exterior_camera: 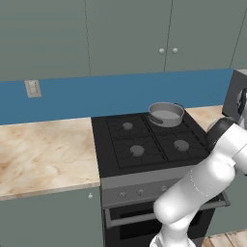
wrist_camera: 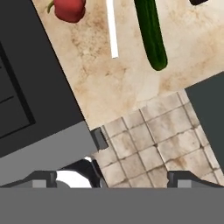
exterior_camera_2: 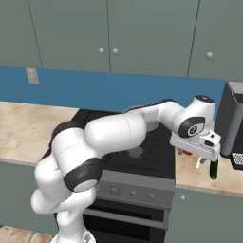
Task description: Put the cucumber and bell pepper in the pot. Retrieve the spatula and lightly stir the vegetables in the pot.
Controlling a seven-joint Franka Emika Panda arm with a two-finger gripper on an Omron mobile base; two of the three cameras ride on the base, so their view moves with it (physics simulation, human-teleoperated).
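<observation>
Hand open, empty, above the tabletop right of the stove. Cucumber beside spatula and bell pepper — descend centred, jaws across its width; pot on back burner.

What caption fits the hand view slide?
Open gripper above counter edge: bell pepper, spatula, cucumber side by side.

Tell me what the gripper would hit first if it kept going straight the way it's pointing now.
Probably the counter edge. The open gripper looks down at the countertop's front edge and the tiled floor beyond. The cucumber, spatula and bell pepper lie farther along the counter, off that line. Depth is unclear.
</observation>
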